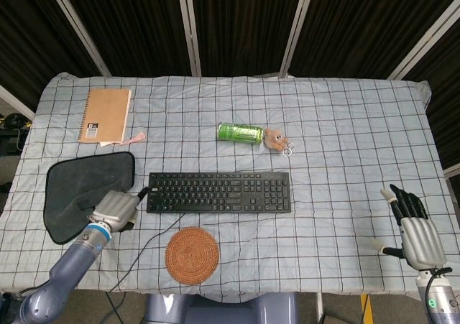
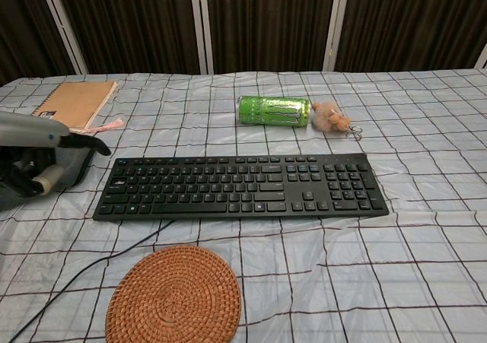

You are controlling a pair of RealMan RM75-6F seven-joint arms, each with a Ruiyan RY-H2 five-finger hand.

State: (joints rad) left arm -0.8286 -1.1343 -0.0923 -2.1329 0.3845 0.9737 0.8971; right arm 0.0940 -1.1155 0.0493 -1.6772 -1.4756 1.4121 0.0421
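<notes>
The worktop (image 1: pixel 345 123), under a checked cloth (image 1: pixel 338 187), bears a keyboard (image 1: pixel 219 192), woven coaster (image 1: pixel 192 255), grey mat (image 1: pixel 83 191), notebook (image 1: pixel 106 114), green can (image 1: pixel 240 132) and plush toy (image 1: pixel 274 139).

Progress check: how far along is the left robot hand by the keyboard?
Done: nothing visible; the keyboard lies square and nothing is held. In hand: the left robot hand is over the right edge of the grey cloth, fingers pointing at the keyboard's left end, empty. Left: any contact or grasp, it seems. The right robot hand sits open, far right, apart from everything.

Head view steeply overhead, chest view low, probably nearer; shared keyboard (image 1: pixel 219 192).
</notes>
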